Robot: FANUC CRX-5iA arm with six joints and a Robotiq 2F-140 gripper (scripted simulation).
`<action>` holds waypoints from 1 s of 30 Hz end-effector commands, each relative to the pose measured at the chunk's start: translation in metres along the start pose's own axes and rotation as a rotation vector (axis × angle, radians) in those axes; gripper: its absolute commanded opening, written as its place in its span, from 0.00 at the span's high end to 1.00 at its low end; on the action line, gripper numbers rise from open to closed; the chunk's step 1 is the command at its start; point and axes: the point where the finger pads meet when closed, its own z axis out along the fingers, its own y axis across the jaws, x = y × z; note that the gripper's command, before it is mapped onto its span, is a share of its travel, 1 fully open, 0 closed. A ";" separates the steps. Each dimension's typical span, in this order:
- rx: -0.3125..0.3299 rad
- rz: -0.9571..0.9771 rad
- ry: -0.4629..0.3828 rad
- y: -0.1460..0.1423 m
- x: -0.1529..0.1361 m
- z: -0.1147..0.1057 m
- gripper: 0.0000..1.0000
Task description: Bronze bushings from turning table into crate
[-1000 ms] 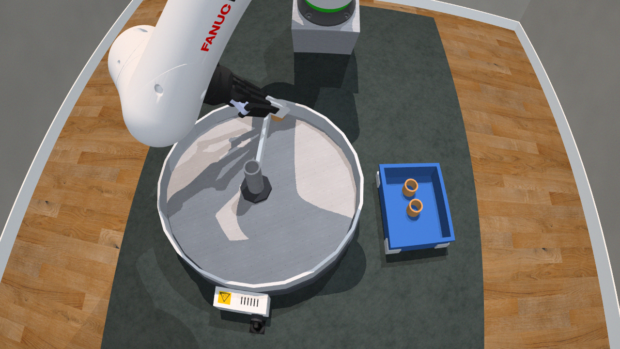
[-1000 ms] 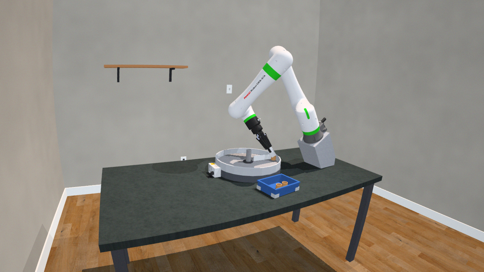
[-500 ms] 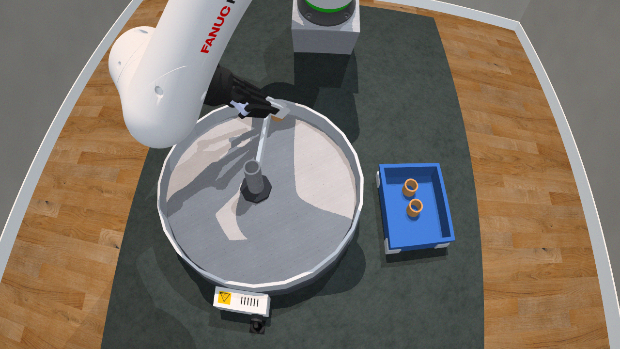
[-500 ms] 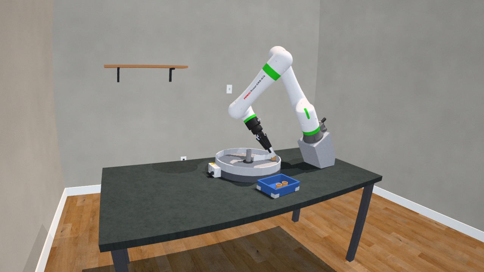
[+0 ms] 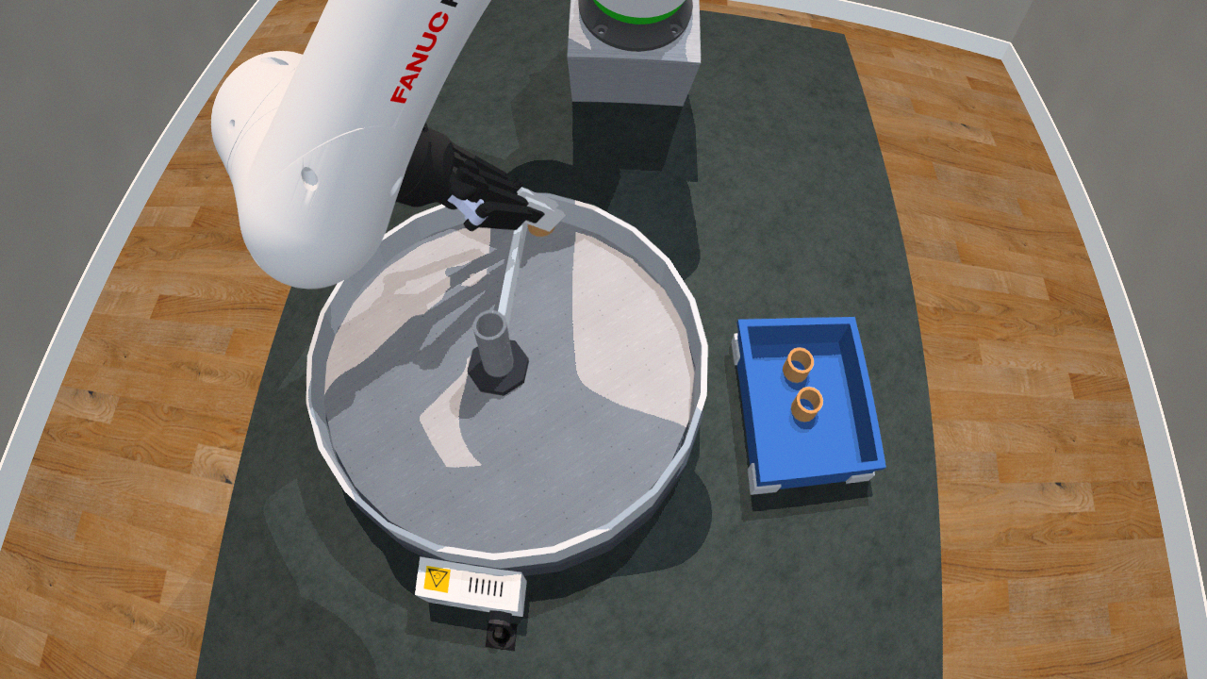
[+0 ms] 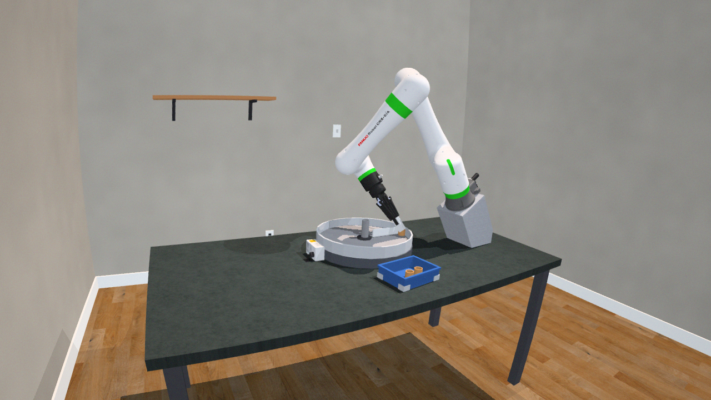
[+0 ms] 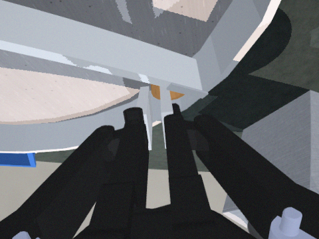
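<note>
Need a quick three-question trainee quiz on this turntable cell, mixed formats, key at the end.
1. How many bronze bushings lie in the blue plastic crate?
2. True or false: the black two-finger gripper has its fingers spread wide.
3. Where is the gripper's tip? A) at the rim of the round grey turning table, on the side towards the robot's base; B) over the crate; C) at the table's centre post.

Key: 1) two; 2) false, the fingers are nearly closed; 3) A, with a third bronze bushing right at the fingertips.
</note>
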 end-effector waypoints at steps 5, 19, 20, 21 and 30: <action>0.000 0.000 0.000 0.000 0.000 0.000 0.94; 0.000 0.000 0.000 0.000 0.000 0.000 1.00; 0.000 0.000 0.000 0.000 0.000 0.000 1.00; 0.000 0.000 0.000 0.000 0.000 0.000 1.00; 0.000 0.000 0.000 0.000 0.000 0.000 1.00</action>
